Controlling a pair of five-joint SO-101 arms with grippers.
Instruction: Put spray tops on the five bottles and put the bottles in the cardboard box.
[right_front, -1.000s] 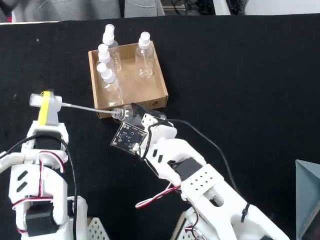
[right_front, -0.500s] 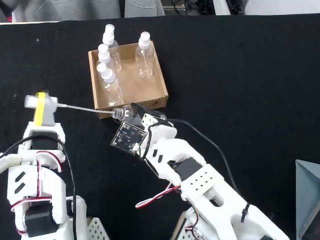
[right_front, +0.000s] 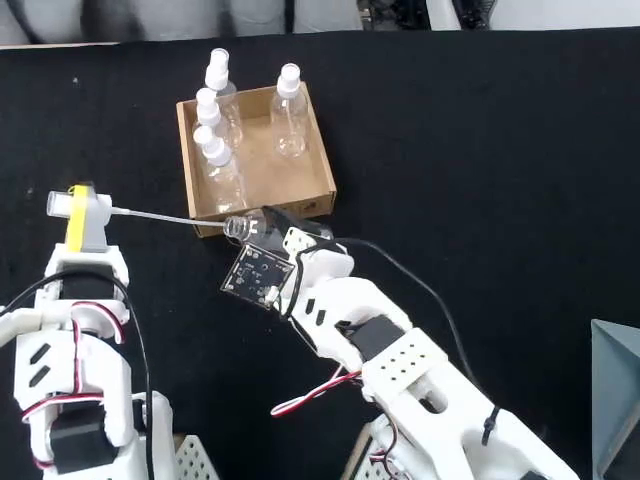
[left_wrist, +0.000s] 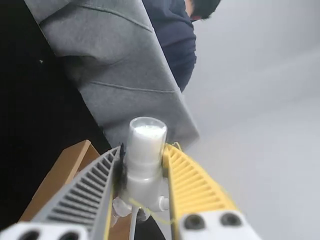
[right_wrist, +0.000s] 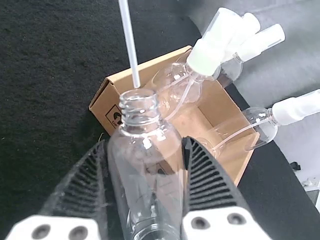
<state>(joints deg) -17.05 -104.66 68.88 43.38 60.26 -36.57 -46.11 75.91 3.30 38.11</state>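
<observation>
The open bottle (right_wrist: 142, 170) is clear plastic with a threaded neck and no cap; it lies tilted between the ribbed jaws of the right gripper (right_wrist: 145, 150), which pinch its body from both sides just below the shoulder, the neck jutting past their tips; it hangs over the black table (right_front: 500, 150) just beside the near wall of the cardboard box (right_front: 305, 190), which stands toward the table's far edge, left of the middle. The spray top (left_wrist: 146, 137) is white with a clear cap; the left gripper (left_wrist: 143, 162) clamps it between one grey and one yellow jaw, nearer the table's left edge; its thin dip tube (right_front: 160, 216) reaches to the bottle's mouth. Four capped bottles (right_front: 290, 120) stand in the box.
</observation>
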